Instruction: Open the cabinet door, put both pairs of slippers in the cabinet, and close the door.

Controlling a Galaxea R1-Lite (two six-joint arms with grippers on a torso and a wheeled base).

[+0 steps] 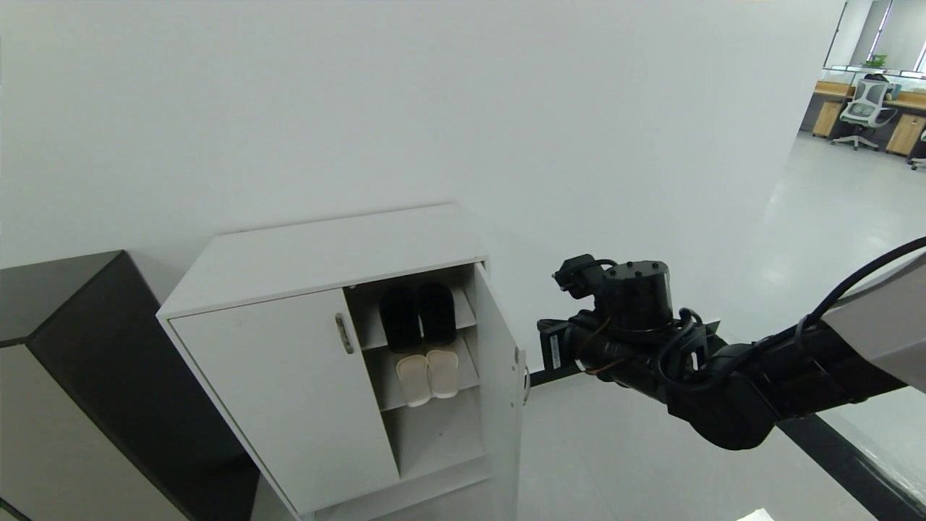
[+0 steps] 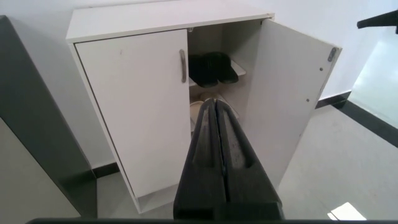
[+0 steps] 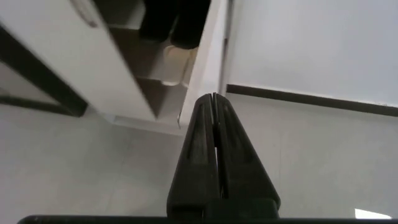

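The white cabinet (image 1: 325, 246) stands by the wall, at about 7 o'clock from the middle of the head view. Its left door (image 1: 289, 391) is shut and has a small handle (image 1: 344, 333) near its inner edge. Its right door (image 1: 499, 376) is open and sticks out to the front.

Both pairs of slippers are inside, on the open side. The black slippers (image 1: 418, 315) lie side by side on the top shelf. The white slippers (image 1: 428, 375) lie side by side on the shelf right under them, at 6 o'clock from the black pair. Each slipper lies flat. Its long side runs from the back of the cabinet to the front, from 12 o'clock to 6 o'clock in the head view. The front ends of the white pair reach the shelf's front edge. I cannot tell which end is the toe.

The right arm (image 1: 723, 391) comes in from 4 o'clock and ends near the open door, at 3 o'clock from it and not touching it. The right gripper (image 3: 214, 98) has its two fingers pressed tight together with nothing between them. It points at the open door's lower edge.

The left gripper (image 2: 216, 99) also has its fingers pressed together and holds nothing. It points at the open half of the cabinet.

A dark cabinet (image 1: 87, 347) stands at 9 o'clock from the white one. A desk chair (image 1: 864, 108) is far off at 2 o'clock.
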